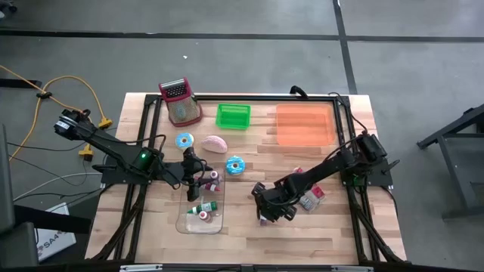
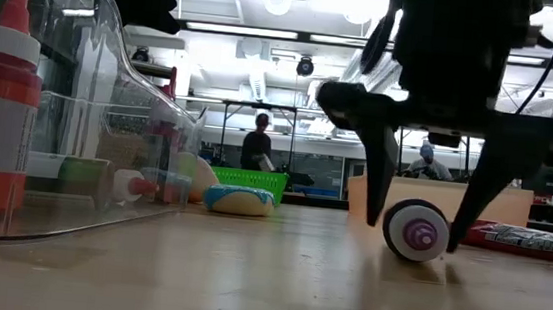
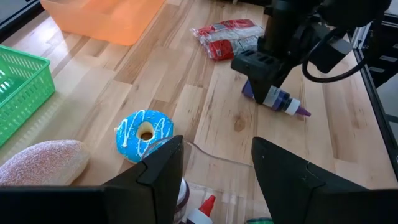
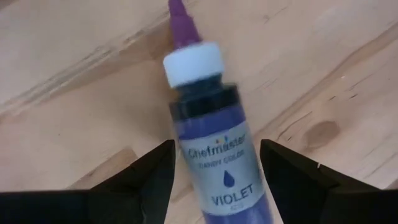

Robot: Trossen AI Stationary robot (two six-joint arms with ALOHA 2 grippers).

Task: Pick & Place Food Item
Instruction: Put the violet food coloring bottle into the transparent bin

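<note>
A violet food-colouring bottle (image 4: 211, 124) with a white collar and a purple nozzle lies on its side on the wooden table (image 1: 249, 242). It also shows end-on in the low view (image 2: 415, 230). My right gripper (image 4: 216, 149) points down over it, open, one finger on each side of the bottle's body. I cannot tell whether a finger touches it. My left gripper (image 3: 217, 162) hangs open above a clear tray (image 1: 181, 227) that holds several small bottles; nothing is between its fingers.
Two blue-iced donuts (image 1: 184, 140) (image 1: 235, 166) and a pink bun (image 1: 215, 143) lie at mid-table. A green basket (image 1: 233, 115), an orange bin (image 1: 305, 125) and a red-framed box grater stand along the far edge. A red-white packet (image 1: 311, 198) lies beside my right arm.
</note>
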